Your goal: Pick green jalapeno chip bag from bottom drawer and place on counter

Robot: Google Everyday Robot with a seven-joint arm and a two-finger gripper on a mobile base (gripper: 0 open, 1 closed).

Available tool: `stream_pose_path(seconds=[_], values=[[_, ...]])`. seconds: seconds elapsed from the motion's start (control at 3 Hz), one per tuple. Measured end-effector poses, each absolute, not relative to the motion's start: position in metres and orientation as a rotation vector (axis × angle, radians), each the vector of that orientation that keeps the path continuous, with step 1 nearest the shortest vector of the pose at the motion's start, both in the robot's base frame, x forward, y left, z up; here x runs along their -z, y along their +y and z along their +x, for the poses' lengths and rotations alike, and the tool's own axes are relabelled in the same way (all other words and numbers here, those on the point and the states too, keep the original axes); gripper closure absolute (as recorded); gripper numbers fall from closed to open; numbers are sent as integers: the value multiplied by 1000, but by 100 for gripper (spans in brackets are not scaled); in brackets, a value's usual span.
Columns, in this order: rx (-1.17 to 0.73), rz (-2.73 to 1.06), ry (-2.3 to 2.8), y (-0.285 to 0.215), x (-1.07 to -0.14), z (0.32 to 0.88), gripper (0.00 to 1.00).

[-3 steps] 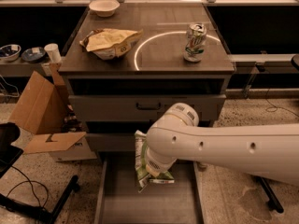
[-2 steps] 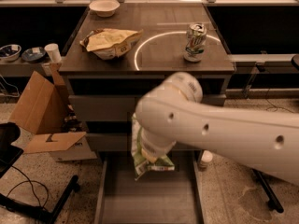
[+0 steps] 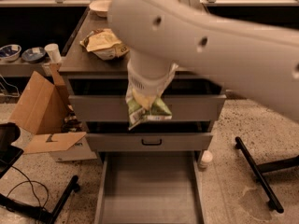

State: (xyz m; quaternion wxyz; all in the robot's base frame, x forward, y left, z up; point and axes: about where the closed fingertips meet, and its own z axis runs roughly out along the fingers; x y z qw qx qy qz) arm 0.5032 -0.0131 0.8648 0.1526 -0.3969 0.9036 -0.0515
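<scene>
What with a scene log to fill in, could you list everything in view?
counter: one, dark grey-brown, cabinet top
upper drawers: two, grey, under the counter
bottom drawer: one, grey, pulled open
green jalapeno chip bag: one, green-white, hanging in front of the upper drawers
tan bag: one, yellow-tan, on the counter
bowl: one, white, counter's far end
cardboard box: one, brown, floor at left
arm: one, white, across the top
gripper: one, holding the chip bag's top

High view facing cabinet [image 3: 191, 108], gripper [image 3: 146, 96] close, centre
</scene>
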Motion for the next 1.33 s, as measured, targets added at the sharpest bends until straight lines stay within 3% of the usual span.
stream_pose_path(seconds=[0.67,1.33], values=[[211,-1031,2576,-3,-959,529,100],[247,-1029,2543,-4,-982,541,100]])
